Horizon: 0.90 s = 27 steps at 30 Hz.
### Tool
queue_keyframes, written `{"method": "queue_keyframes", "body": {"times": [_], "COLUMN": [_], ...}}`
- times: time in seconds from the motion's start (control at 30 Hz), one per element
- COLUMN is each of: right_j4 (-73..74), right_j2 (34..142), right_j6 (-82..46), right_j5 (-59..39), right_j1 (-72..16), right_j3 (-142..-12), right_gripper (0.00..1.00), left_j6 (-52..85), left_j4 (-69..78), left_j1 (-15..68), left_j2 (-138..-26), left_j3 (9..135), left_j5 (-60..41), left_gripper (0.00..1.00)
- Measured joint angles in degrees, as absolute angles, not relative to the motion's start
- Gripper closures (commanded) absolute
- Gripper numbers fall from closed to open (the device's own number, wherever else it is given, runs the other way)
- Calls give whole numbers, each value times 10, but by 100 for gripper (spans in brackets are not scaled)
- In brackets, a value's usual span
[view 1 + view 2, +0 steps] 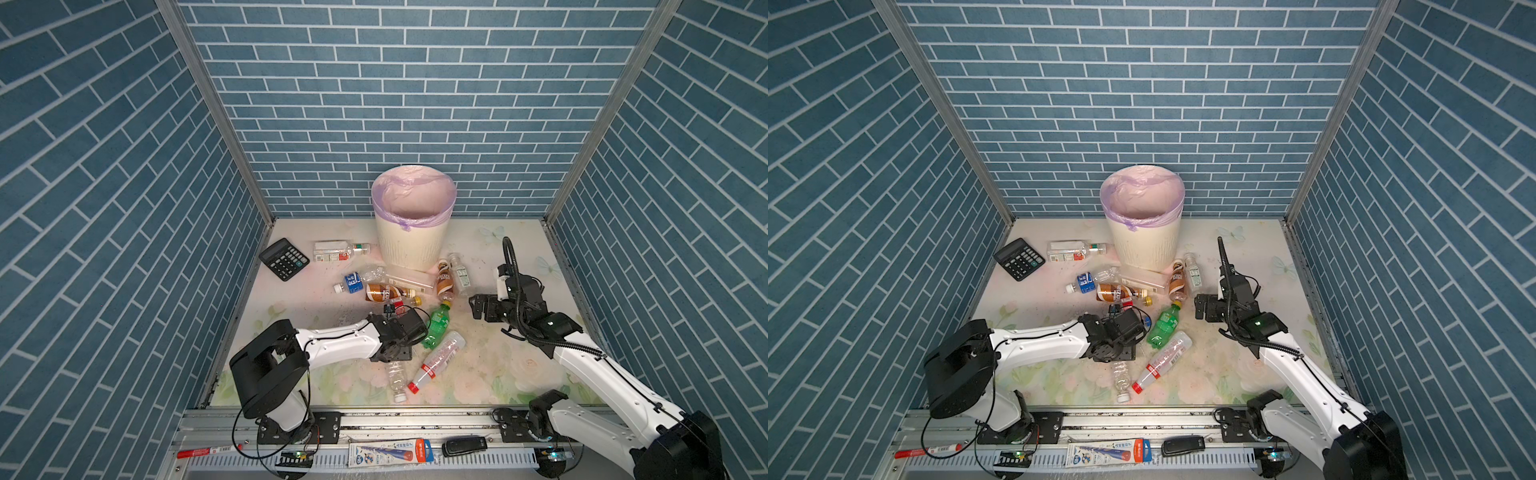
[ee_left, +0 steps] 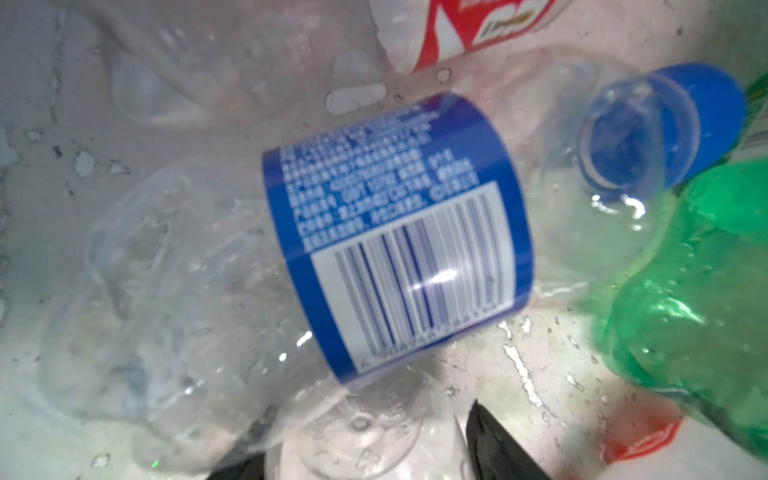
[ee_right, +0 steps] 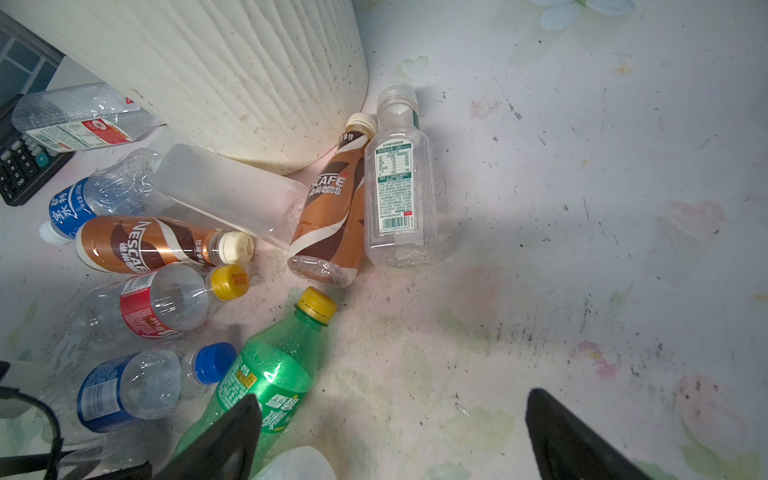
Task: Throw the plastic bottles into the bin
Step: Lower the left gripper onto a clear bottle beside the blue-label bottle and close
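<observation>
Left hand [image 2: 370, 455] low over the blue-labelled bottle [image 2: 399, 232] — I cannot tell whether my fingers [image 2: 498, 449] pinch it. Right hand [image 3: 399, 440] spread wide above the desk [image 3: 582, 249], beside the green bottle [image 3: 266, 374]. Bin [image 1: 409, 245] upright behind — bottles scattered before it.

Left claw [image 2: 365, 453] mostly cropped; blue-label bottle [image 2: 399, 245] blurred.

The bin [image 1: 409, 249] has a matt, ribbed wall of cream plastic, speckled with dirt, and its lilac bag [image 1: 379, 198] is thin, crinkled film. The blue-labelled bottle [image 2: 395, 232] is clear, creased plastic with a glossy label. The green bottle [image 3: 270, 374] is shiny and translucent. The table surface [image 3: 582, 249] looks matt and scuffed. The near rail [image 1: 395, 430] is bare grey metal.
</observation>
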<state>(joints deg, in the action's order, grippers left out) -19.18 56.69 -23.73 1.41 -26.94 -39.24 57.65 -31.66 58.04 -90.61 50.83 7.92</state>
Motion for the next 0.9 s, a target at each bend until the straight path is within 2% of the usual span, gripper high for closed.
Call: {"method": "queue_keyframes", "body": {"times": [0.3,0.67,0.9], "right_j4": [-192,-192,-208], "right_j2": [567,577,605], "right_j6": [-237,-237,-237], "right_j5": [15,13,5], "right_j1": [-269,-269,-269], "right_j3": [-392,-394,-428], "right_gripper": [1,1,1], "left_j6": [576,576,558], "left_j4": [-316,-325,-343], "left_j1": [580,576,531], "left_j2": [-905,-847,-804], "left_j3": [508,506,515], "left_j5": [90,111,112], "left_gripper": [41,42,42]}}
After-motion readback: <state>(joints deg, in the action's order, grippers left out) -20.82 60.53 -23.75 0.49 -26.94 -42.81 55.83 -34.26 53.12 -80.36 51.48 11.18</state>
